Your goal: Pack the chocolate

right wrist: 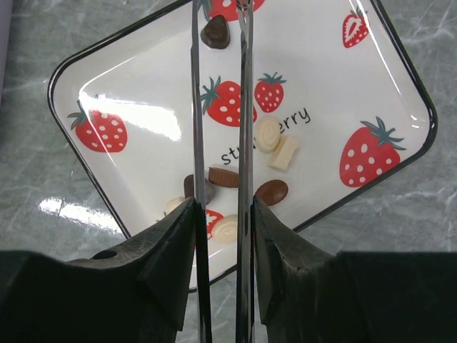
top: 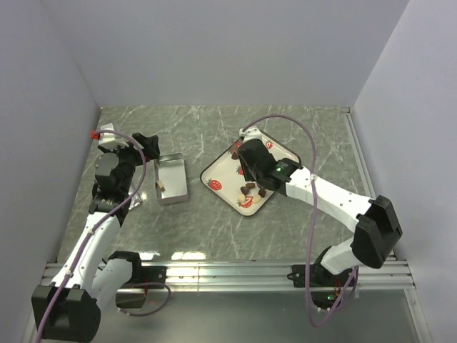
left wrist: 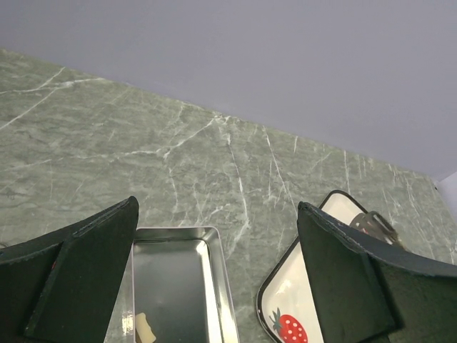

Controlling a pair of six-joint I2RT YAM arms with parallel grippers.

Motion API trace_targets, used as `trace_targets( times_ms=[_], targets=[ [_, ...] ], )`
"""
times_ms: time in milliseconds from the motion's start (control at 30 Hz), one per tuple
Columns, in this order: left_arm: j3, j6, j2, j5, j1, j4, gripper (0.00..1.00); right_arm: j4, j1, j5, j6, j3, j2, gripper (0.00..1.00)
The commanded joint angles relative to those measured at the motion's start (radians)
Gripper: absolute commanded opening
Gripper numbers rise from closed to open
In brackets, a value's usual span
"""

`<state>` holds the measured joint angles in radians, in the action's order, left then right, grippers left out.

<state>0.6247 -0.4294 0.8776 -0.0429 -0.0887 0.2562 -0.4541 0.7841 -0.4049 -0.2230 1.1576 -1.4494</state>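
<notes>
Several chocolates, dark and cream, lie in a cluster [right wrist: 228,179] on the white strawberry plate [right wrist: 143,78]; from above the cluster [top: 251,190] sits by the plate's near edge. My right gripper [right wrist: 220,4] hangs over the plate with its two thin metal blades a narrow gap apart. A dark chocolate [right wrist: 215,32] lies between them near their tips, with space left on its right side. My left gripper [left wrist: 216,207] is wide open above the far end of the metal tin [left wrist: 214,286], empty. One cream chocolate [left wrist: 145,327] lies in the tin [top: 180,175].
The plate [top: 214,170] lies just right of the tin on the marble-pattern tabletop. Grey walls close in the left, back and right. A metal rail [top: 228,271] runs along the near edge by the arm bases.
</notes>
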Motion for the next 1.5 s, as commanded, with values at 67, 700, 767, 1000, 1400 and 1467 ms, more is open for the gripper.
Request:
trace_targets(
  times_ms=[67,700,767,1000,1400,1467],
  targets=[
    [-0.014,0.007,-0.034,0.000,-0.005,0.021,0.99,0.045,-0.008,-0.002,-0.003,0.036,-0.080,0.43],
    [-0.016,0.004,-0.046,-0.006,-0.005,0.021,0.99,0.015,-0.017,0.003,-0.003,0.079,-0.170,0.46],
    [-0.017,0.004,-0.049,-0.008,-0.005,0.020,0.99,0.012,-0.017,0.000,-0.006,0.079,-0.172,0.47],
    [-0.022,0.004,-0.057,-0.006,-0.005,0.021,1.00,0.017,-0.025,0.017,-0.004,0.080,-0.186,0.47],
    [-0.043,0.000,-0.083,-0.014,-0.005,0.043,0.99,-0.001,-0.029,0.035,-0.007,0.091,-0.229,0.41],
    [-0.043,-0.002,-0.081,-0.012,-0.005,0.044,0.99,0.000,-0.029,0.034,-0.007,0.087,-0.227,0.40]
  ],
)
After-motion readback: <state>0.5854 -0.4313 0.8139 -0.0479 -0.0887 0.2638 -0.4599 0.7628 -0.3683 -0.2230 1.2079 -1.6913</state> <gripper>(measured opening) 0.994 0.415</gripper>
